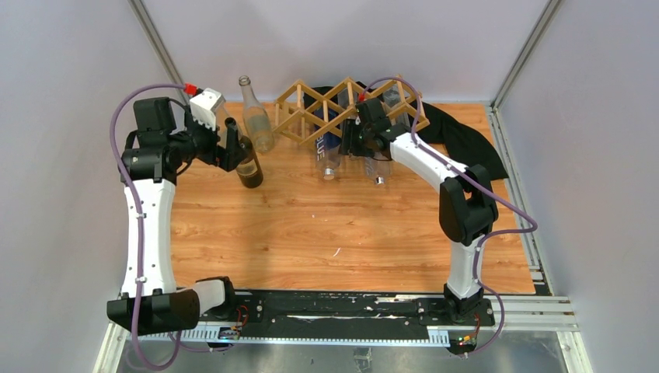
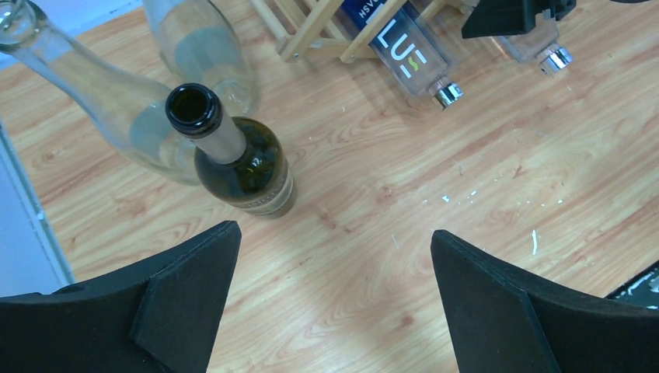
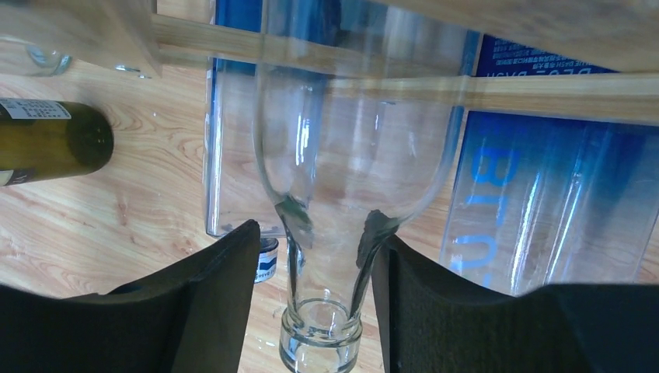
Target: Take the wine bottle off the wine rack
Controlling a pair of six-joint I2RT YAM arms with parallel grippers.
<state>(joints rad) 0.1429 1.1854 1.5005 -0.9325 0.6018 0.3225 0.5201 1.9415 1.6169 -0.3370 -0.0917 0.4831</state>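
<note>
Job not done yet. Toward the left edge of the table [image 1: 334, 241]: the left gripper [image 2: 334, 241], wide open and holding nothing, close to a dark green bottle [image 2: 249, 167] standing upright on the wood. Just behind that, a clear bottle [image 1: 256, 120], also standing. Along the back edge, near the middle: the wine rack [image 1: 311, 105], with a see-through bottle with blue writing [image 1: 327, 148] poking out, neck to the front. Next to it on the right, the wine bottle [image 3: 350, 140] for this job: clear glass, lying in the rack under a wooden slat [image 3: 544, 89], neck sticking out. Around that neck, the right gripper [image 3: 315, 233], one finger on each side, one seeming to touch the glass, a small gap by the other. Hard to tell if squeezed tight yet. Left to do, most likely: squeeze firmly, pull straight out toward the front edge, set down on bare wood. In the way: the slat above and the blue-lettered bottle close beside. At the back right corner, a black cloth [image 1: 466, 136].
</note>
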